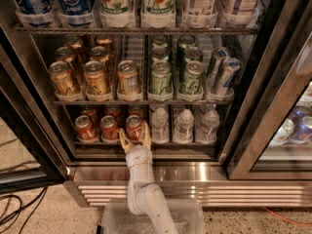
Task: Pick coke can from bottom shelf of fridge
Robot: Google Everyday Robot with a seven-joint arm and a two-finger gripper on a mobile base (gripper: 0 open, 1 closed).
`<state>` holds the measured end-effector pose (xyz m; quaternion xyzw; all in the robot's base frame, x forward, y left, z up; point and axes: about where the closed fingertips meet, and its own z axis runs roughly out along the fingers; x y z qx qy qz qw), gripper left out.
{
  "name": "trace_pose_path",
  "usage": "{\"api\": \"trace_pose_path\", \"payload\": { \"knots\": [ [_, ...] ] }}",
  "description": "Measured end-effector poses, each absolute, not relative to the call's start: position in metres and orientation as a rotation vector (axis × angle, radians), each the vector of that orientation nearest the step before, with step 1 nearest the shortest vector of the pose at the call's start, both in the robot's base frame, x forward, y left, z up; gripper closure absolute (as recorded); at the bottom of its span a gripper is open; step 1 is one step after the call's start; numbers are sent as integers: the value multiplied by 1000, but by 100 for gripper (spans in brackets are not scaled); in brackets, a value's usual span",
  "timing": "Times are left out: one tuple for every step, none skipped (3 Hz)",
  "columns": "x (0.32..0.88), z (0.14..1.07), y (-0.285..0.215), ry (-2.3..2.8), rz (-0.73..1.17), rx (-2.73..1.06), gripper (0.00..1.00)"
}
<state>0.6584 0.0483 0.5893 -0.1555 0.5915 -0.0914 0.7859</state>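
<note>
Saw the gripper [135,134] released, spread to either side of the front coke can [134,126] at the rail of the fridge's [195,172] bottom shelf [95,143]. Noted two more red cans [108,127] just left of it, water bottles [184,126] just right, gold cans [96,77] above.

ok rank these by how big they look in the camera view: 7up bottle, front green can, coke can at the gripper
1. 7up bottle, largest though cut off at the top
2. front green can
3. coke can, smallest, but seen from steeper above, so unsure; the gripper straddles it, open, at the bottom shelf
</note>
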Motion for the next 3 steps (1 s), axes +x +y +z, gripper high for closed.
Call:
{"api": "trace_pose_path", "payload": {
  "knots": [
    [658,590,48,1276,-198,-335,36],
    [659,590,47,1280,-203,-335,37],
    [658,591,47,1280,-203,-336,56]
  ]
}}
